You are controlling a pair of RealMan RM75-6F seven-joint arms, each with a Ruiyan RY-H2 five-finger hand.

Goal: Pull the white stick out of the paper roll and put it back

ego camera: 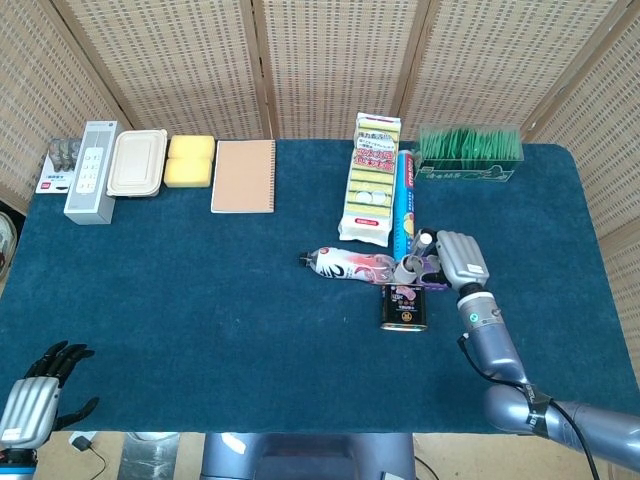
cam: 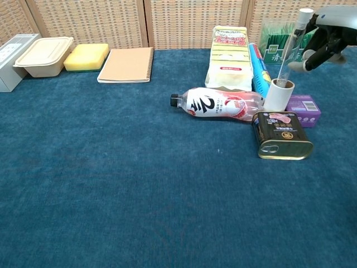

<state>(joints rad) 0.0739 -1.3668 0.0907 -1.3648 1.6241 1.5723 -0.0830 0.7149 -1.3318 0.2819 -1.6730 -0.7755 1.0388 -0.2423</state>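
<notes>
the white stick (cam: pixel 291 46) is gripped by the right hand (cam: pixel 325 34), its lower end set in the mouth of the upright paper roll (cam: pixel 277 95). the left hand (ego camera: pixel 35 395), spread and holding nothing, is kept off the table. the put-back step seems underway; a straight downward push is called for next.

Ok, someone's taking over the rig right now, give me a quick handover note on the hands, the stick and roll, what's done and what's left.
Right hand: holds the white stick near its top, tilted, with the lower end in the mouth of the paper roll.
Left hand: open, idle at the near left table edge.
Paper roll stands upright between the purple box and the bottle, behind the tin can.
Done: stick appears pulled out and re-entering the roll.
Left: lower the stick fully in, then release.
</notes>
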